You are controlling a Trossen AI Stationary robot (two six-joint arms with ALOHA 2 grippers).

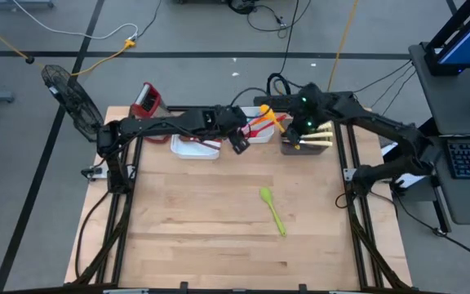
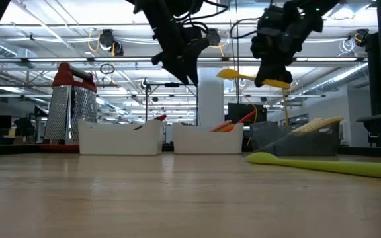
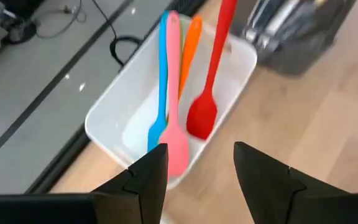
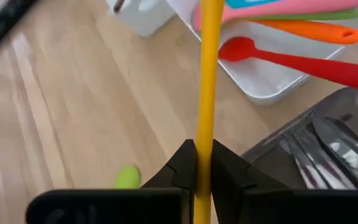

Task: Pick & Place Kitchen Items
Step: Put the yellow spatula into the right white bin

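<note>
1. Kitchen items are lying mostly in trays along the far edge of the tabletop [image 1: 194,220]: the middle white tray [image 3: 114,121] is holding a blue spatula [image 3: 161,81], a pink spatula [image 3: 174,106], an orange utensil [image 3: 190,46] and a red spoon [image 3: 209,81], the red one leaning over the tray's rim.
2. A green spoon [image 1: 272,209] is lying alone on the bare wood (well apart from the trays), toward the right side.
3. The left hand [image 3: 194,174] is hovering above the near end of that middle white tray, its fingers standing apart with nothing between them.
4. The right hand [image 4: 202,171] is hanging in the air near the dark tray [image 1: 300,147], its fingers clamped together on the stem of a yellow spatula [image 4: 207,93], whose blade is showing beside the hand in the low view.
5. The dark tray is holding pale-handled knives [image 1: 321,135], their steel blades showing in the right wrist view.
6. Another white tray [image 1: 194,147] is sitting to the left of the middle one, with something red inside (too small to tell what).
7. A red-topped metal box [image 2: 69,106] is standing beyond the left white tray.
</note>
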